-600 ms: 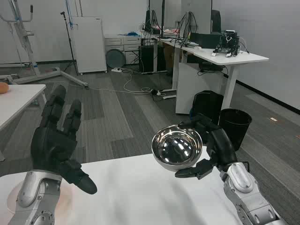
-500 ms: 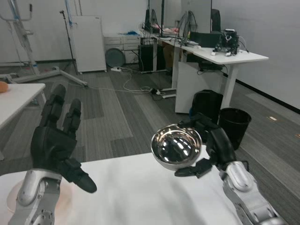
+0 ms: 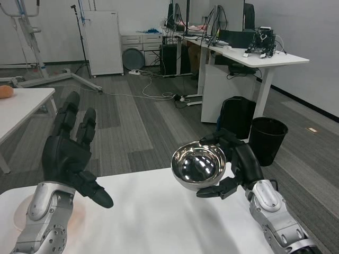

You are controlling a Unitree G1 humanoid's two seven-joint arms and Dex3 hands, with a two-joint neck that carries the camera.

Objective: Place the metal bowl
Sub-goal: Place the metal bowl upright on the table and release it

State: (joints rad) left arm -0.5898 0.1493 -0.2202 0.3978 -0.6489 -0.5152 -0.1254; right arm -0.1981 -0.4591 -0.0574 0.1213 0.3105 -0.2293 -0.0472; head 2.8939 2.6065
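Note:
A shiny metal bowl (image 3: pixel 198 164) hangs in the air over the far edge of the white table (image 3: pixel 159 217), tilted so its hollow faces me. My right hand (image 3: pixel 239 165) holds it from the right, fingers along the rim on top and thumb under its base. At the left my left hand (image 3: pixel 69 156) is raised with its fingers spread apart and nothing in it. It stays well apart from the bowl.
A pale round plate (image 3: pixel 21 211) lies on the table at the left, partly behind my left forearm. Beyond the table are grey floor, a black bin (image 3: pixel 267 138), white desks with equipment (image 3: pixel 249 55), and another table (image 3: pixel 21 108) with an orange object (image 3: pixel 5 91).
The camera has shifted a little, so the whole view sits differently. The bowl stays in my right hand at about the same height. My left hand keeps its raised, spread pose.

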